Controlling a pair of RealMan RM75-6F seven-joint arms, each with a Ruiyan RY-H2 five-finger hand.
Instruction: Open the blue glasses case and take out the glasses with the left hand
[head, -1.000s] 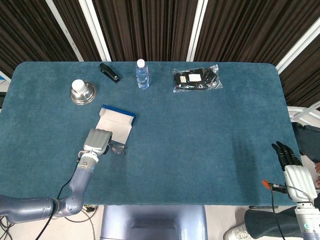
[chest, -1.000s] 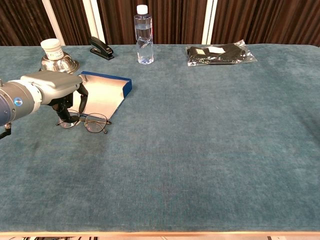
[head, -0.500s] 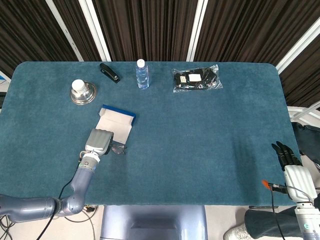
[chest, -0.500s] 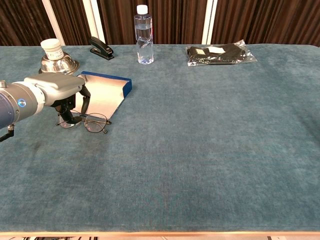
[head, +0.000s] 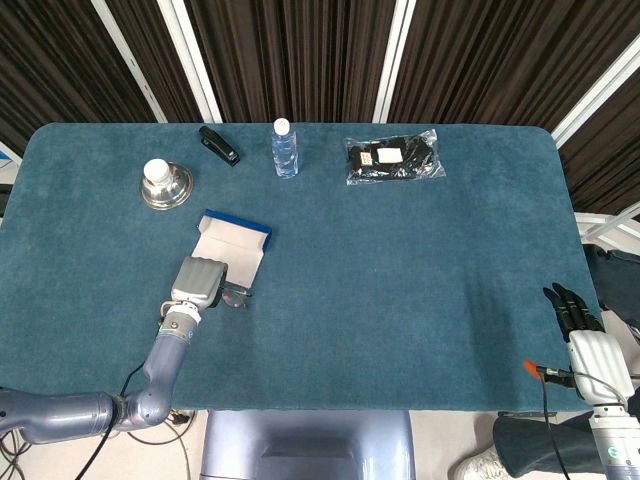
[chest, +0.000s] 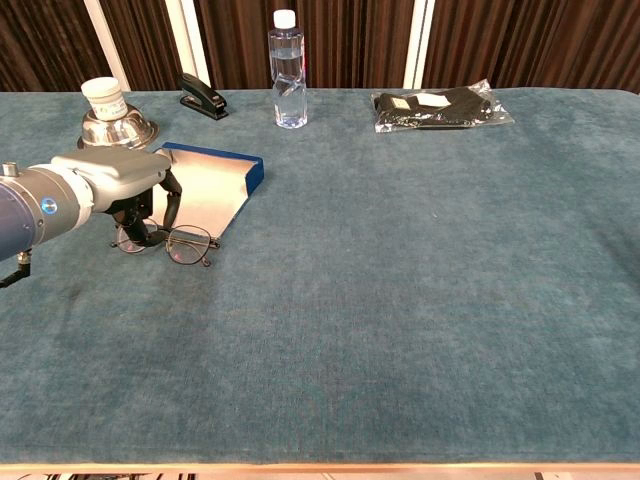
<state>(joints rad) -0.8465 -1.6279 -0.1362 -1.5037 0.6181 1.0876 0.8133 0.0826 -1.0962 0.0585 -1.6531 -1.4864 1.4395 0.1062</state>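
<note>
Just 1 glasses (chest: 167, 241), 1 case (chest: 208, 185).

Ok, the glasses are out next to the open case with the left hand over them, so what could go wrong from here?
The left hand sits low over one lens of the glasses; pressing down could bend the thin frame. Its fingers look close to the open blue case, so a pull might drag the case along. Whether the hand really holds the glasses is hard to tell; lifted, they could slip back onto the table.
</note>
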